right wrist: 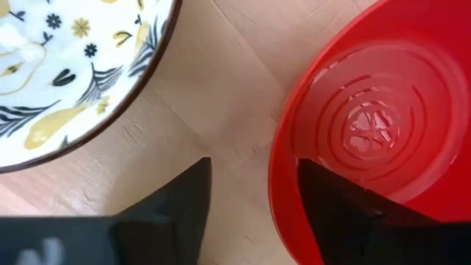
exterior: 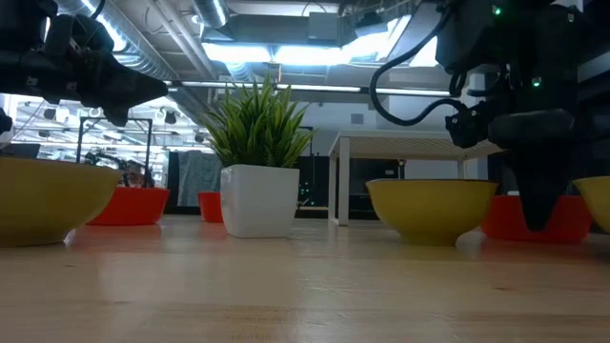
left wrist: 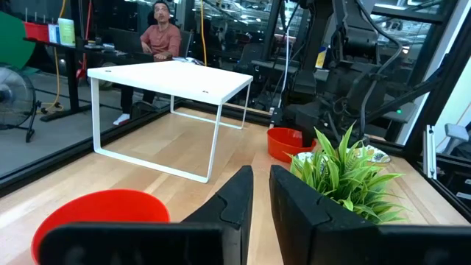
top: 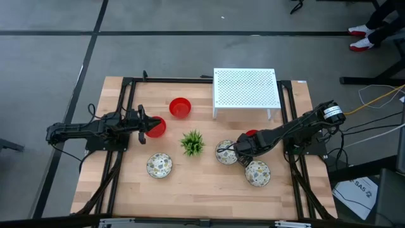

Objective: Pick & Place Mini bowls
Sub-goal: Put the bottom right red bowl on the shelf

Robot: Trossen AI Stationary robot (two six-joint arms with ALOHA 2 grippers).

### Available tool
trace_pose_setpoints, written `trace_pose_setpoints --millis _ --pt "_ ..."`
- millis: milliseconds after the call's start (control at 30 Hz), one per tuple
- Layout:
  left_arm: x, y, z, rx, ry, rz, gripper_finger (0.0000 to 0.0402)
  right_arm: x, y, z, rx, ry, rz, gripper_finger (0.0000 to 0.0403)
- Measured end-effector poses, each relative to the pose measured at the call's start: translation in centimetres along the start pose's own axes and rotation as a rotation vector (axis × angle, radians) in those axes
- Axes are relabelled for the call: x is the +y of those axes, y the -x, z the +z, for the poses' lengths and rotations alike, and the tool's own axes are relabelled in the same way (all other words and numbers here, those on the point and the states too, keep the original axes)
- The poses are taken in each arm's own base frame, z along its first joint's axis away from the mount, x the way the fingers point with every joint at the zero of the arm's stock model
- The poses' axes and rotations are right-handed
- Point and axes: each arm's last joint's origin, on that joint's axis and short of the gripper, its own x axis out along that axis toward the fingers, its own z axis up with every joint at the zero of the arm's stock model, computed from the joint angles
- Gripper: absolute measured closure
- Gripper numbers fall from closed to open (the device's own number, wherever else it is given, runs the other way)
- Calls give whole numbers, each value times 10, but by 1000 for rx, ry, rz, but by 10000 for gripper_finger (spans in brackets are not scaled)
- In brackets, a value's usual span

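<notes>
My right gripper (right wrist: 254,188) points down and stands open astride the near rim of a red mini bowl (right wrist: 368,125), one finger inside and one outside. That bowl (top: 252,133) rests on the table beside a patterned mini bowl (top: 226,152). A second patterned bowl (top: 257,172) lies nearer the front right, a third (top: 159,165) at front left. Another red bowl (top: 180,106) sits at the back. My left gripper (left wrist: 261,199) hovers level and slightly open over a third red bowl (top: 155,127), with nothing between its fingers. My right gripper comes from above, pointing down, with the red bowl's rim (right wrist: 283,199) between its fingers. Bare wood shows between the outer finger (right wrist: 184,206) and the rim. Whether the inner finger (right wrist: 331,206) touches the bowl's wall, I cannot tell.
A small green plant in a white pot (top: 192,142) stands at the table's middle, between the two arms. A white perforated rack (top: 245,88) stands at the back right. A seated person (left wrist: 160,33) shows in the room beyond the table.
</notes>
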Motion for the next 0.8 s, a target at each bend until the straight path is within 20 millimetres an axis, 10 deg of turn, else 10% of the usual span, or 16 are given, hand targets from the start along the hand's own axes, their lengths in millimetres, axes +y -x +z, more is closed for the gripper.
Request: trace_pose_setpoints --millis 433,800 --pt "0 0 0 0 0 0 361 0 0 0 13 0 4 389" --pt "0 0 0 0 0 0 358 7 8 4 17 31 53 396"
